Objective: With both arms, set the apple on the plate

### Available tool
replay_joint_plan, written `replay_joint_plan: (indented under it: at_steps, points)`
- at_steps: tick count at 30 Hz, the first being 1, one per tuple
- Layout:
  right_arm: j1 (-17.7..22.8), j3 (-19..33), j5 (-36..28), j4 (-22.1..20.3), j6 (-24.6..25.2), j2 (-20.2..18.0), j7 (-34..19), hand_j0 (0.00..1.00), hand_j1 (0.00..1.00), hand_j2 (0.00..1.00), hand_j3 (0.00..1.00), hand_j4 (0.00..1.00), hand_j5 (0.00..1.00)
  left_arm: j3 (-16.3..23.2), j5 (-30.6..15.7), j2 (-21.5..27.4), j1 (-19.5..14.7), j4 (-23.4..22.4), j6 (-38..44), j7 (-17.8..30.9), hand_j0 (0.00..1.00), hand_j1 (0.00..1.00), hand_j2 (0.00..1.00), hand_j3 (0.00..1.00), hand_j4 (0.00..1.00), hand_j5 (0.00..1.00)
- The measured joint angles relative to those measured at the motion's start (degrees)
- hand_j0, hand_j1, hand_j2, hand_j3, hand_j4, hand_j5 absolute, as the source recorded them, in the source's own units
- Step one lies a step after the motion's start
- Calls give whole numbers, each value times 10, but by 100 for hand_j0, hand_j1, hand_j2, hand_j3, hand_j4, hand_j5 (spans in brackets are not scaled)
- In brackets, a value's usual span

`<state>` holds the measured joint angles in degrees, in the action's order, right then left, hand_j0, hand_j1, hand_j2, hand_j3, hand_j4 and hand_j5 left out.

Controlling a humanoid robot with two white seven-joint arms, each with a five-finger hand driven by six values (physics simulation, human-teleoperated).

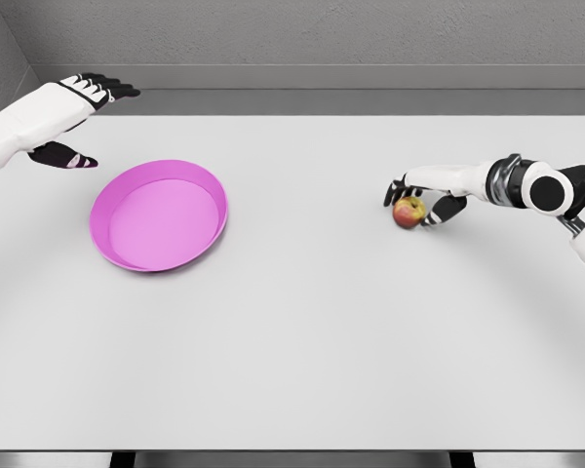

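Curling around the small red-and-yellow apple (408,212), the dark-tipped fingers (398,188) of the right hand (431,193) arch over its top and far side, while the thumb comes in from the near right side, so the fruit sits cupped between them. Whether the fingers press on the apple's skin or only cage it closely cannot be told at this size. The apple rests on the pale grey tabletop (312,331), right of the middle, and does not look lifted. Behind the hand, the white forearm with its black wrist joint runs to the picture's right edge. Well apart from the apple, on the left half of the tabletop, lies the round, shallow pink plate (112,200) with a raised rim; nothing lies in it. Beyond the plate, near the far left corner, the left hand (78,117) hangs above the tabletop with its fingers stretched out straight and the thumb spread below them, holding nothing. Its white arm enters from the picture's left edge.
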<state>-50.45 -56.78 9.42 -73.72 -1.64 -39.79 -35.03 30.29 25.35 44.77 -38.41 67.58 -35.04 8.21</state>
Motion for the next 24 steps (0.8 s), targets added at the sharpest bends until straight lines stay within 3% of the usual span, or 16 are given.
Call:
replay_joint_plan:
  at_steps: [3,24]
  points:
    - [0,-2,0,0,0,0,0,51,51,51,51,51,51,0,0,0,0,0,0,0,100,100,100,100,100,100]
    - [-5,3,-1,-45,0,-1,0,40,40,40,40,40,40,0,0,0,0,0,0,0,100,100,100,100,100,100]
